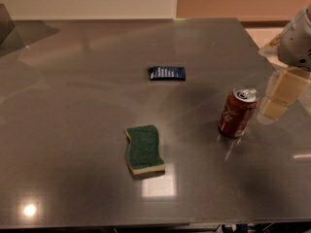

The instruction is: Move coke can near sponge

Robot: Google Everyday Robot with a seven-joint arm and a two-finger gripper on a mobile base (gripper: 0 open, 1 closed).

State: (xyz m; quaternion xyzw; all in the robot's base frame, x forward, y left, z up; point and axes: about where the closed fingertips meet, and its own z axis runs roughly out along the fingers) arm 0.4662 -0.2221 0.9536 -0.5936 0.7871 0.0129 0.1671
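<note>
A grey, glossy table [73, 106] is filling most of the view, and a small spot of light is glinting off it near the front left corner.

The sponge [143, 148] is lying flat left of the middle, toward the front edge, with its dark green scouring side facing up and its pale yellow base showing along the near edge. It is sitting with its long side running away from the camera.

Farther back, and a little to the right of the sponge, a flat dark blue packet [166, 73] is lying on the table, well apart from everything else.

The coke can [238, 113] is standing upright on the right side of the table, well apart from the sponge, with its silver top and pull tab facing up. Nothing is touching it.

Just to the right of the can, the gripper [278, 101] is hanging at about the can's height, beside the can and apart from it. It is carrying nothing; it is wide open. Above it, the arm's white housing [297, 45] is reaching in from the right edge.
</note>
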